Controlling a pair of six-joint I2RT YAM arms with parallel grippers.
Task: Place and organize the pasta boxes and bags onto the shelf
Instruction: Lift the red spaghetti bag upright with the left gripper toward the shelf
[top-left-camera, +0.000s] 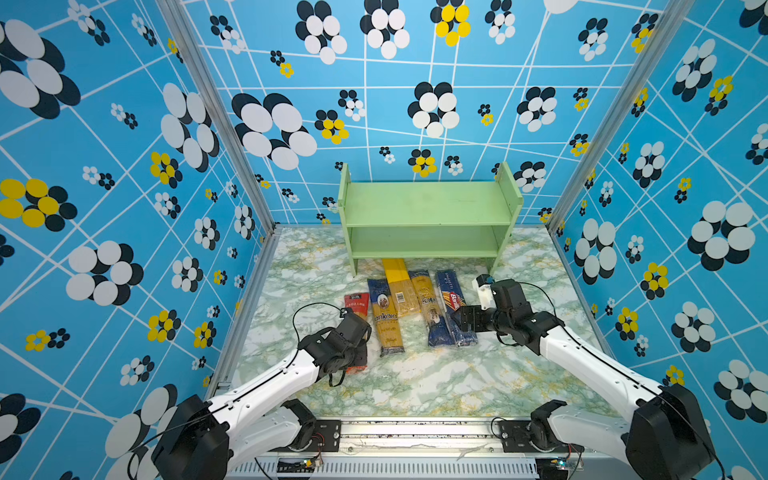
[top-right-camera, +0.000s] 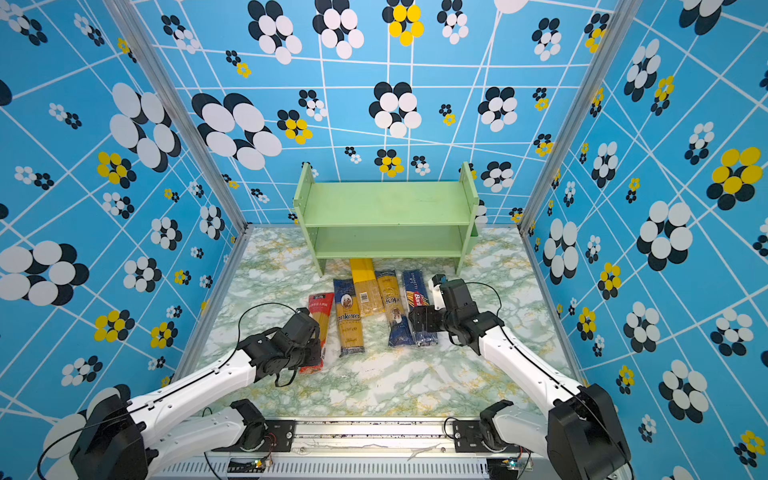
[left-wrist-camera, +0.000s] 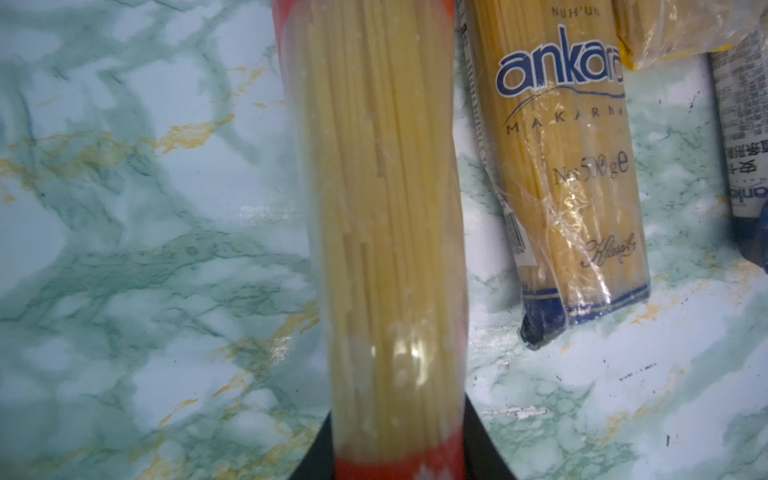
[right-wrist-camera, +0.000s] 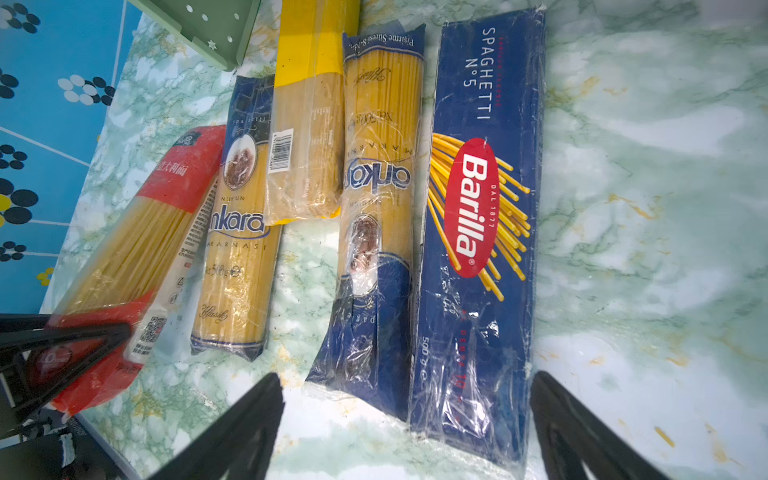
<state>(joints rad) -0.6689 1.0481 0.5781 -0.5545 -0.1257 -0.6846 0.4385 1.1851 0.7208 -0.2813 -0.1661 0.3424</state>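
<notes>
L jaws: your left gripper (left-wrist-camera: 399, 453) is clamping the red-ended clear bag (left-wrist-camera: 386, 208) nr its end.
R jaws: your right gripper (right-wrist-camera: 407, 380) is hanging spread wide over Barilla box (right-wrist-camera: 482, 208).

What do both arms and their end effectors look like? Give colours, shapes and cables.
The left arm and right arm: white link shells, black joints and motor housings. A thin black cable loops at each wrist. The left end effector and right end effector are black, with tapering triangular fingers. A white block sits at the right wrist.
</notes>
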